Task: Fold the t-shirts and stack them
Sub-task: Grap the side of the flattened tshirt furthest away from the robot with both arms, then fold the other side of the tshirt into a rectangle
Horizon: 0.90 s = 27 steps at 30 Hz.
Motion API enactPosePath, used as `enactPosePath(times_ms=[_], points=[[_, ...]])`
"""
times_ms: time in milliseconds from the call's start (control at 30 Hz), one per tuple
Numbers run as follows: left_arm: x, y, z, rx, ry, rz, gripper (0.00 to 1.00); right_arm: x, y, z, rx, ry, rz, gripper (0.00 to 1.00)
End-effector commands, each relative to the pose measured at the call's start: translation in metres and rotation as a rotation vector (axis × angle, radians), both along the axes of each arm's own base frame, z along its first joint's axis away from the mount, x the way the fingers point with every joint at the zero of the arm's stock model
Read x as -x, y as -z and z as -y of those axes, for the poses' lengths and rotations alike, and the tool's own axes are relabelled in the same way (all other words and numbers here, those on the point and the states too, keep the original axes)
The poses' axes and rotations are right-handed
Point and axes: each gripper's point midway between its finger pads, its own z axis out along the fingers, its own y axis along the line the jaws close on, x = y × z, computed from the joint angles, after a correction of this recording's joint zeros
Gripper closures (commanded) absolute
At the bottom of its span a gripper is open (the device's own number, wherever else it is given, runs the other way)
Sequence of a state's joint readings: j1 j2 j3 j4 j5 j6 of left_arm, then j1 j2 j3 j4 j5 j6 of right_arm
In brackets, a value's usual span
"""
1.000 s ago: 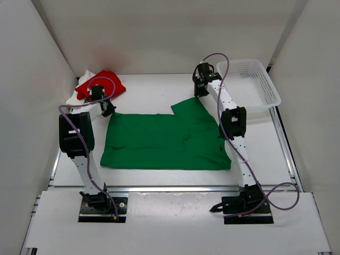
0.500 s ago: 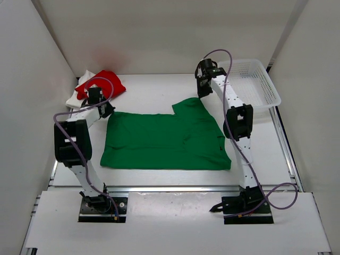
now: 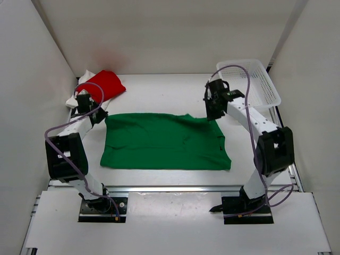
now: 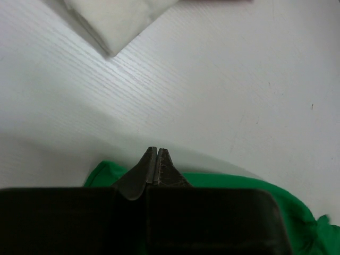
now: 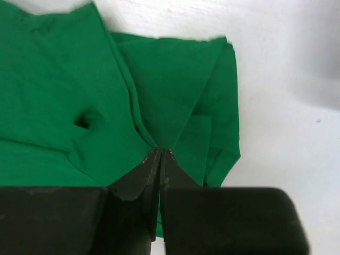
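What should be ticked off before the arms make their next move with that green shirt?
1. Grip of the left pincer on the green t-shirt, far left corner: ok.
2. Grip of the right pincer on its far right corner: ok, cloth gathers at the tips.
3. Far edge straight between them: ok.
4. Cloth smooth: not ok, creased and doubled near the right pincer.
5. The red t-shirt and white t-shirt out of the way: ok, far left corner.
6. The basket apart from the cloth: ok.

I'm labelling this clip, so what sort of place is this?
Likely a robotics lab test cell, not a home: bare white walls box in the table, the left arm and right arm are bolted at its near edge, with a white basket nearby.
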State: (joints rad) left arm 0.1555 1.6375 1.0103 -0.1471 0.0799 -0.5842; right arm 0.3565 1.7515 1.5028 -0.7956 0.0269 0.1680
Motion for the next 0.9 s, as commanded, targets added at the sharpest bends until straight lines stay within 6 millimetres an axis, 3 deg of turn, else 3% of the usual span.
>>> enactPosePath(times_ms=[0, 200, 400, 467, 600, 700, 733, 800, 867], points=[[0.005, -0.024, -0.002, 0.016, -0.004, 0.076, 1.0, 0.005, -0.007, 0.016, -0.032, 0.072, 0.106, 1.0], [0.021, -0.023, -0.008, 0.009, -0.014, 0.067, 1.0, 0.044, 0.0, 0.043, -0.051, 0.128, 0.142, 1.0], [0.041, -0.02, -0.02, 0.052, -0.043, 0.06, 1.0, 0.074, 0.007, 0.054, -0.071, 0.146, 0.167, 1.0], [0.049, -0.016, -0.015, 0.061, -0.037, 0.048, 1.0, 0.089, 0.01, 0.054, -0.078, 0.153, 0.166, 1.0], [0.067, -0.001, -0.009, 0.088, -0.032, -0.001, 1.0, 0.117, 0.038, 0.054, -0.127, 0.168, 0.134, 0.99], [0.091, 0.019, -0.012, 0.185, -0.077, -0.022, 0.91, 0.139, 0.064, 0.051, -0.16, 0.215, 0.089, 0.99], [0.088, 0.013, -0.011, 0.235, -0.079, 0.016, 0.83, 0.143, 0.068, 0.051, -0.164, 0.221, 0.079, 0.97], [0.095, 0.008, -0.013, 0.294, -0.112, 0.061, 0.81, 0.142, 0.065, 0.047, -0.181, 0.224, 0.109, 0.93], [0.094, -0.01, -0.013, 0.304, -0.134, 0.128, 0.8, 0.14, 0.06, 0.048, -0.186, 0.233, 0.132, 0.86]])
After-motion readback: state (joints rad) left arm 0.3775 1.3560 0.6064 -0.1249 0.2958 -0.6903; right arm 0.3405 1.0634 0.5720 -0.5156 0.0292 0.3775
